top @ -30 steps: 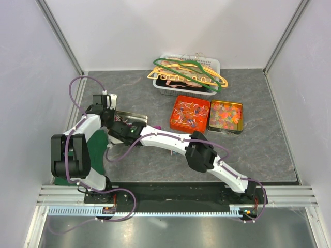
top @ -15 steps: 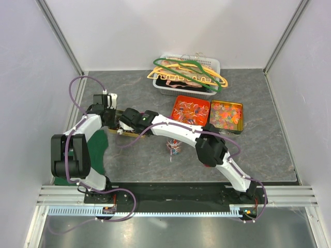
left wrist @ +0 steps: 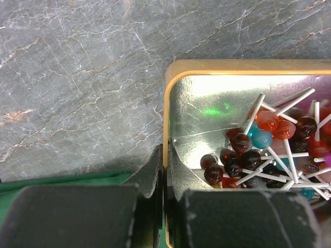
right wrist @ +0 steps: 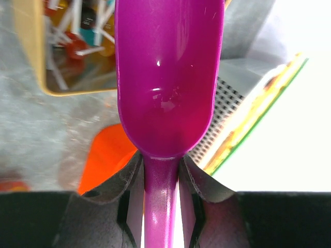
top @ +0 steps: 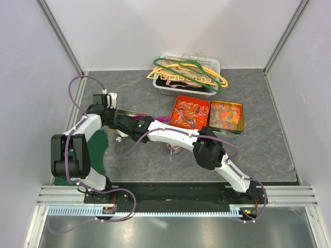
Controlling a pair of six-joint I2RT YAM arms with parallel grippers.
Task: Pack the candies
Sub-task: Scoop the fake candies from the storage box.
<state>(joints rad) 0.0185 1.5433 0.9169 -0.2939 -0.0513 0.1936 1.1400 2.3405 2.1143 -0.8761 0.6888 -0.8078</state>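
My left pincer (left wrist: 164, 166) is pressed together on the side rim of a gold-rimmed tin (left wrist: 232, 66), one finger outside the wall and one inside. The tin sits on the grey marbled table (top: 129, 88), well to the left of the orange tray (top: 174, 111). It holds lollipops (left wrist: 258, 150) with white sticks and dark red, orange and teal heads, heaped at the end nearer the tray.

My right arm reaches across the table on the near side of the orange tray. Its pincer (right wrist: 161, 166) is left of the tray, close beside the tin, and it pinches the handle of a magenta scoop (right wrist: 168, 77), with the glossy bowl pointing away from my wrist.

The candies (top: 190, 112), small lollipops with white sticks and coloured heads, lie loose inside the orange tray. A second tin (top: 241, 118) sits just to the tray's right. Beyond the tray stands a white basket (top: 217, 64) piled with coat hangers (top: 186, 72).
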